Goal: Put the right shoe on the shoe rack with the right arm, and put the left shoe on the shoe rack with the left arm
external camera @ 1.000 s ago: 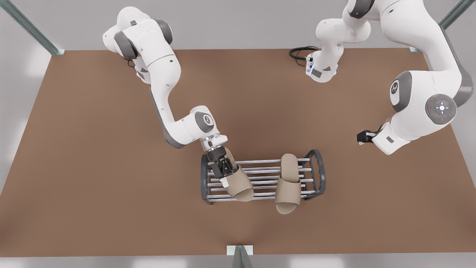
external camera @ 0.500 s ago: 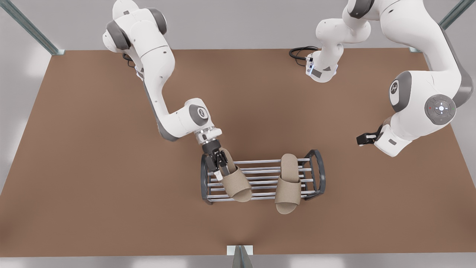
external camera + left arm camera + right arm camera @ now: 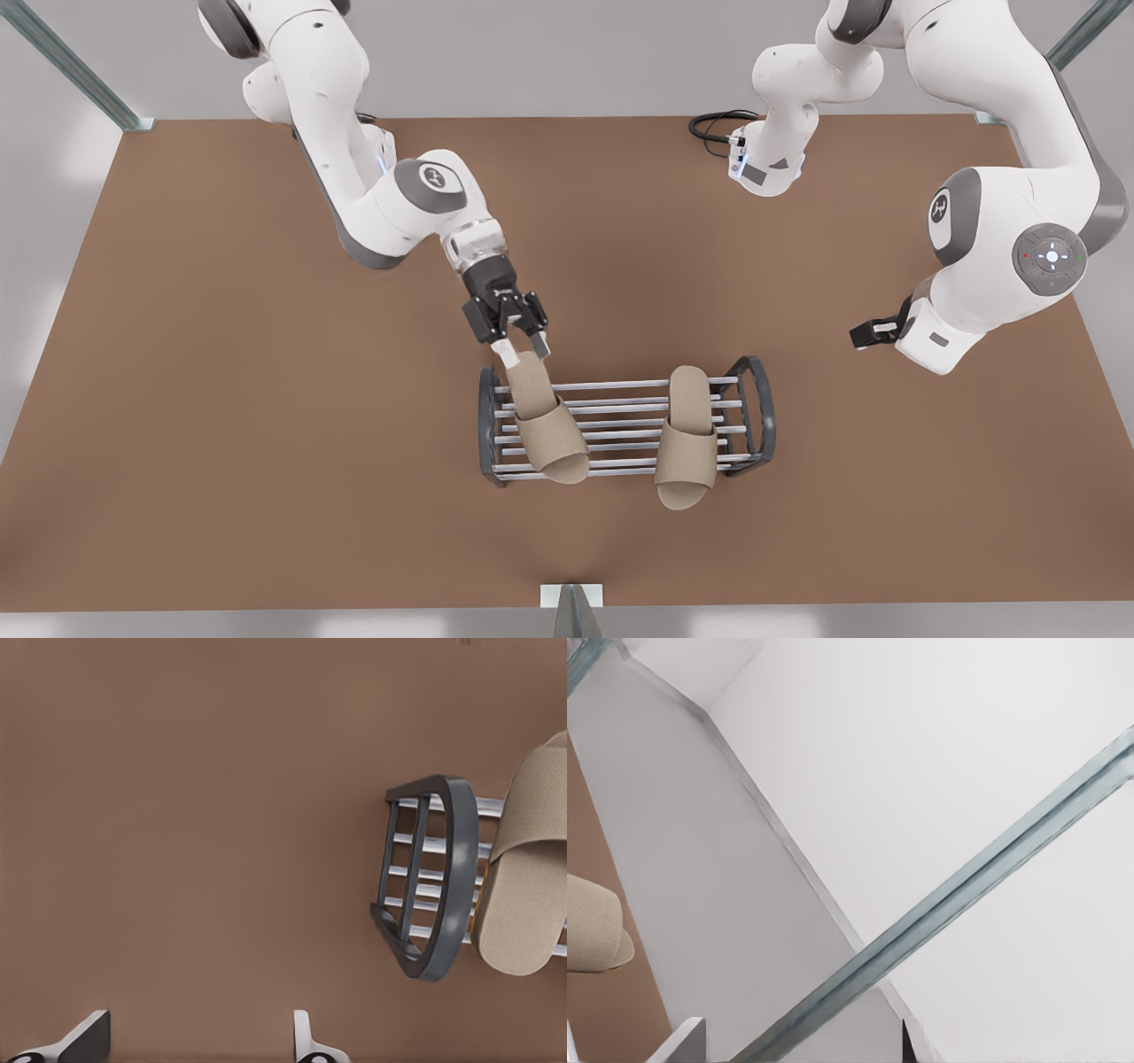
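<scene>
Brown tabletop [image 3: 221,399], matte, evenly lit. Pale grey wall [image 3: 567,53] behind it. Grey-green metal struts [image 3: 80,71] rise at tabletop's far corners.

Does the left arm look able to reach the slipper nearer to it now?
Probably yes: the left pincer is open beside the shoe rack, and nothing covers that slipper from above.

White arms, grey joints, black jaws
</scene>
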